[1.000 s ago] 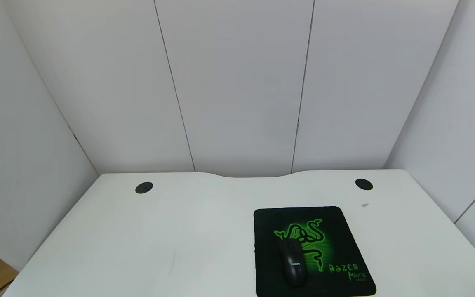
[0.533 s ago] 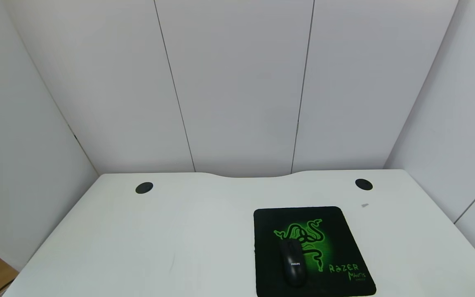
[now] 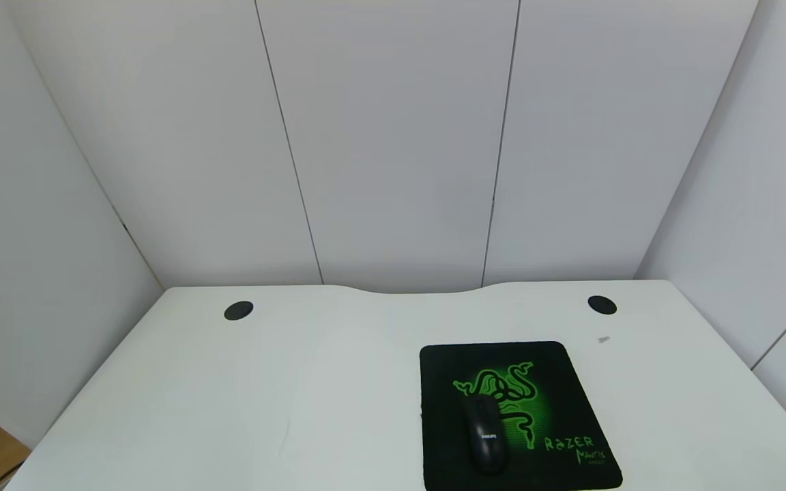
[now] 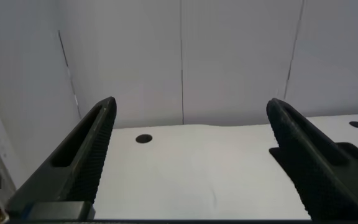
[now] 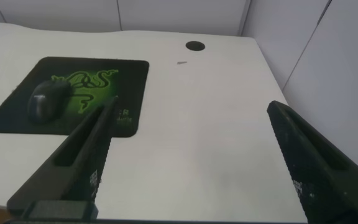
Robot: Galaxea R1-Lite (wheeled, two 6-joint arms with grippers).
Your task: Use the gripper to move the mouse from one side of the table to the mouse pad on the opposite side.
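Head view: the mouse [image 3: 484, 434] lies on the mouse pad [image 3: 557, 382], toward the pad's near-left part, its long axis running from the near edge up toward the green emblem, with the tail overlapping the emblem's lower coils. I take the pad as my landmark. It sits flat on the white tabletop [image 3: 229, 409], on the robot's right half, and the round grommet hole [image 3: 602, 305] lies beyond the pad's far-right corner, with a small grey scrap [image 3: 604, 339] between the two. A second hole [image 3: 238, 310] sits well away from the pad, far off to its left. No arm shows in this view, so I judge both are pulled back toward the torso, clear of the pad. From the right wrist, the right claw [image 5: 191, 162] hangs spread wide with nothing between its fingers, looking down past the pad's right edge; the mouse is plain there too, resting on the pad and apart from the claw. From the left wrist, the left claw [image 4: 191, 155] is likewise wide and empty, facing bare tabletop well left of the pad. My reading: the mouse is already where the task wants it, fully within the pad's border and touching nothing else, so the placing looks done and the right arm sits parked while the left still moves, both with their claws open because nothing is left to hold.
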